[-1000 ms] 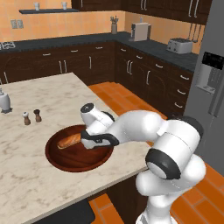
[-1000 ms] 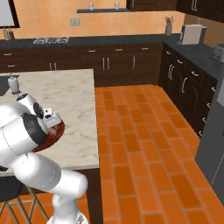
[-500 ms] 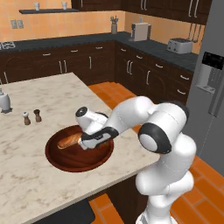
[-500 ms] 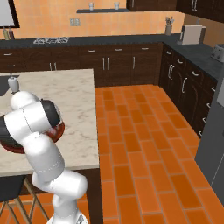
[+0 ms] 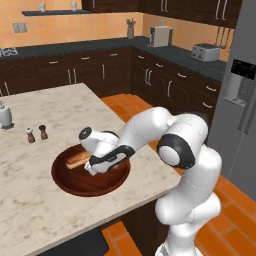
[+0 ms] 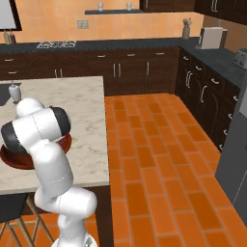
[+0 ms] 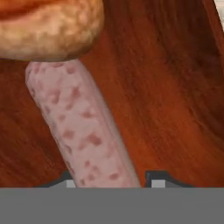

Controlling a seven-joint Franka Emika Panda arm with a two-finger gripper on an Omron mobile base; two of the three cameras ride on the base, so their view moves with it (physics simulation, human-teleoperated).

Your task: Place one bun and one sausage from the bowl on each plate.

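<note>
The wide reddish-brown bowl sits on the marble island near its front edge, and its rim peeks out behind my arm in the right base view. A tan bun lies in the bowl's far left part. My gripper reaches down into the bowl just right of the bun. In the hand view the pink speckled sausage lies on the bowl floor, one end under the bun. My gripper stands astride its near end, jaws shut against both sides. The plates are out of view.
Two small shakers and a white jar stand on the island left of and beyond the bowl. The island's front edge runs just below the bowl. Dark cabinets line the back wall, and a fridge stands at the right.
My hand has sunk lower into the bowl beside the bun. The jaws, wide open a second ago, have closed in on the sausage.
</note>
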